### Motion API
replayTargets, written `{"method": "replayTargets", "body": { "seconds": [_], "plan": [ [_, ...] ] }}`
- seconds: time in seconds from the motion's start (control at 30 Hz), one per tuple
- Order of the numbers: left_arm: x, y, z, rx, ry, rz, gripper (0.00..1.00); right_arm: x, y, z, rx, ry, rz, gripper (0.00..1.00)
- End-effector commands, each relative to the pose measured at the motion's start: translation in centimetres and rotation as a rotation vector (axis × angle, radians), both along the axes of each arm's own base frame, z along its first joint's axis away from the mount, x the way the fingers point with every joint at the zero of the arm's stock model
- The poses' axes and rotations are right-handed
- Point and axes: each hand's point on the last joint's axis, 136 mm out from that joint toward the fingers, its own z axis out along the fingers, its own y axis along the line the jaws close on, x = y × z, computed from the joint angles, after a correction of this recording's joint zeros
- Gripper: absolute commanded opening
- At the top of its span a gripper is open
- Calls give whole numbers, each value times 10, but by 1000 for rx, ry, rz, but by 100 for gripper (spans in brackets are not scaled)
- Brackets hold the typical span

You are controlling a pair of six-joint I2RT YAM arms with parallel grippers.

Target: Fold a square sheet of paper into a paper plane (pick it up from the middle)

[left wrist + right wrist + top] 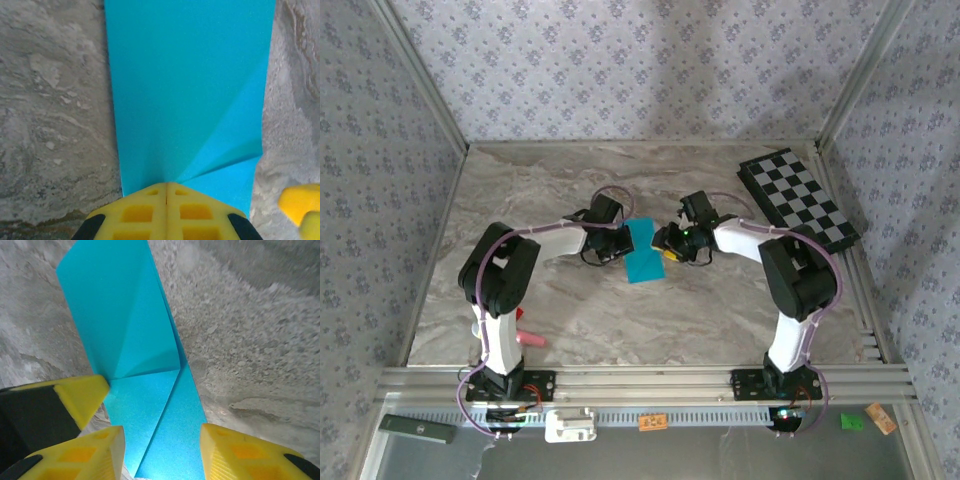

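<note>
**Desk:** What was hidden or hard to read?

**Photographer:** The left gripper [166, 200] sat closed tight with its tips on the sheet of paper [642, 252]. Whether it pinched the paper or only pressed it could not be told. Its fingers covered part of the sheet's near edge. A pink object [528, 338] lay partly behind the left arm [500, 300], its shape unclear.

**Desk:** And the other claw?

**Photographer:** The right gripper [162, 432] stood open, one finger on each side of the paper.

**Desk:** The setting?

**Photographer:** A grey marbled table [570, 320], closed in on three sides by flower-patterned walls [620, 70], with a metal rail [650, 380] along the near edge. The cyan sheet lay mid-table between the two wrists, folded, with a diagonal crease showing.

**Desk:** The count?

**Photographer:** Two arms, two grippers, one sheet, one checkered board [800, 200] at the far right corner and one pink object.
</note>
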Motion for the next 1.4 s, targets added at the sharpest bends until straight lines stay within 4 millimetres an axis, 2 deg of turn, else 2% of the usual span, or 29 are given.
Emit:
{"method": "replayTargets", "body": {
  "seconds": [0.0, 0.23, 0.7, 0.87, 0.9, 1.1, 1.2, 1.37],
  "plan": [
    [-3, 6, -16, -8, 41, 72, 0, 2, 7, -5, -24, 27, -8, 44],
    [-16, 21, -29, -14, 110, 134, 0, -2, 20, -11, -31, 51, 15, 43],
    [-20, 21, -30, -44, 131, 149, 0, -8, 26, -23, -65, 100, 26, 37],
    [-20, 21, -29, -43, 131, 149, 0, -8, 34, -21, -36, 90, 53, 33],
    [-20, 21, -30, -39, 132, 150, 0, -1, 40, -11, -22, 67, 62, 32],
    [-21, 24, -31, -28, 135, 159, 0, 3, 51, 1, 51, 26, 80, 29],
    [-21, 25, -32, -26, 135, 160, 0, -5, 47, -6, 52, 39, 80, 28],
    [-19, 24, -28, -32, 129, 161, 0, -4, 46, -9, 60, 43, 72, 22]
  ]
}}
